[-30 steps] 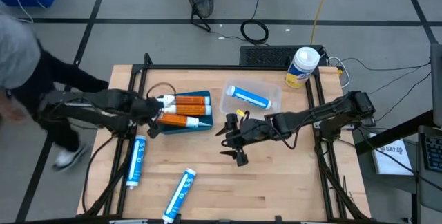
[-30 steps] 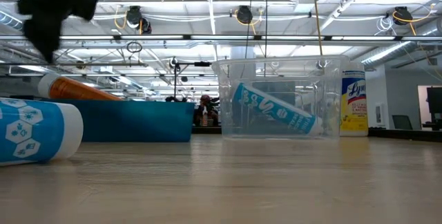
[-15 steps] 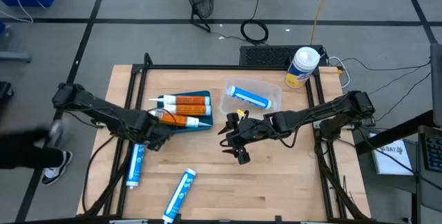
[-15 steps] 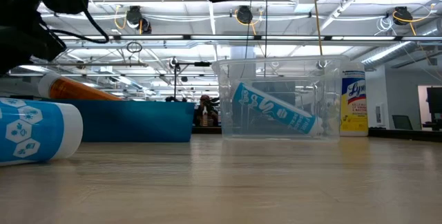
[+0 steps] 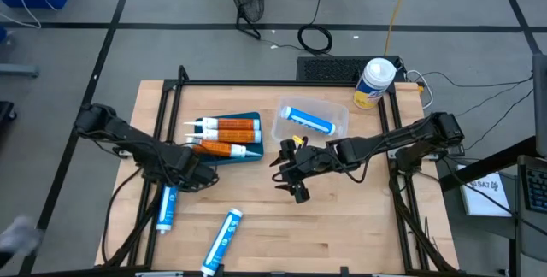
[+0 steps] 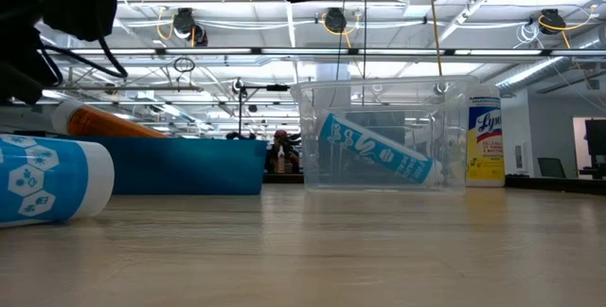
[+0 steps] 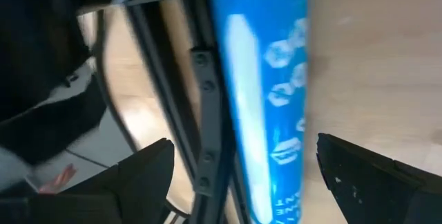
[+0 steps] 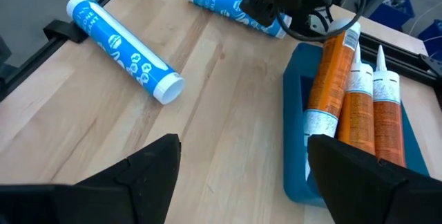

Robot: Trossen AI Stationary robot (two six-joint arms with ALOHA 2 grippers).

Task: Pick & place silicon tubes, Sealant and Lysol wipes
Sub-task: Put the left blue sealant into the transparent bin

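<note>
Lying nearest the table's front edge, a blue tube (image 5: 221,241) rests at a slant on the bare wood of the table (image 5: 342,217), well apart from both arms. Farther in, on the left, a second blue tube (image 5: 167,206) lies beside the table's dark frame rail, and the left gripper (image 5: 190,174) hangs right over its upper end; in the left wrist view the two fingers stand wide apart, one on each side of this tube (image 7: 266,92), with nothing clamped between them. Near the table's middle the right gripper (image 5: 291,177) hovers above bare wood, its fingers spread and empty. Behind the left gripper sits a blue tray (image 5: 244,156) carrying three orange nozzle tubes (image 5: 224,138) laid side by side, two white tips pointing left and one right. Just right of the tray, a clear plastic bin (image 5: 332,128) holds a third blue tube (image 5: 306,120) lying slanted inside it. At the far right corner, the Lysol wipes (image 5: 373,83) stand upright at the table's back edge, apart from the bin and away from both grippers.
</note>
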